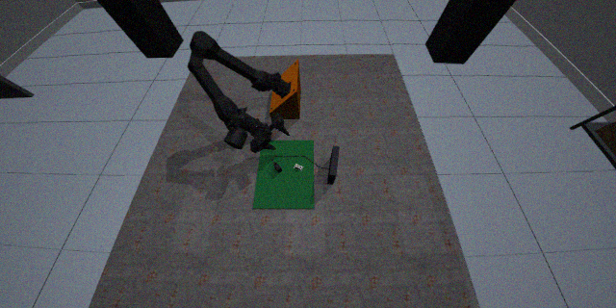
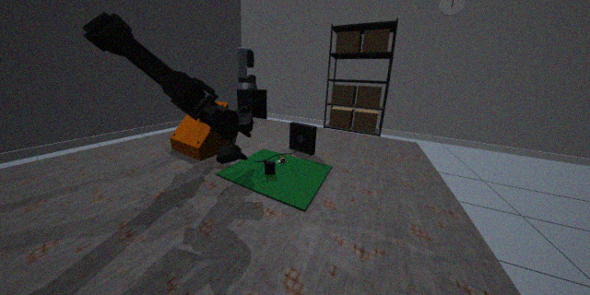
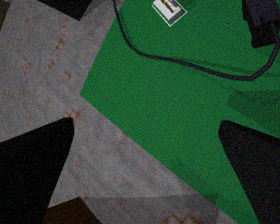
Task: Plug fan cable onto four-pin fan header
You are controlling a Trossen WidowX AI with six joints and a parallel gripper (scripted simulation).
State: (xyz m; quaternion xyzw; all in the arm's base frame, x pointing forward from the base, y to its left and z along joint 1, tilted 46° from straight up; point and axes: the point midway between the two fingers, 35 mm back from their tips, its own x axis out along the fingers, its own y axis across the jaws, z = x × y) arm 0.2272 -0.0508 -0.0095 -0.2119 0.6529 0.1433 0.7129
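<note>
The green board [image 1: 284, 194] [image 2: 297, 194] [image 3: 181, 100] lies flat on the patterned surface. The white fan header [image 1: 298, 166] [image 2: 282, 160] [image 3: 169, 11] stands on it, cut by the top edge of the wrist view. The black plug [image 1: 277, 167] [image 2: 269, 168] [image 3: 261, 17] is on the board beside the header, apart from it. The thin black cable [image 1: 289, 156] [image 3: 181, 62] loops from the plug to the black fan [image 1: 333, 166] [image 2: 302, 138]. My gripper [image 1: 282, 141] [image 2: 249, 146] [image 3: 149, 126] is open and empty above the board's edge near the arm, off the plug.
The fan stands upright just beyond the board's edge, on the header's side. The orange arm base [image 1: 290, 110] [image 2: 188, 133] is behind the board. A shelf with boxes [image 2: 360, 55] stands far back by the wall.
</note>
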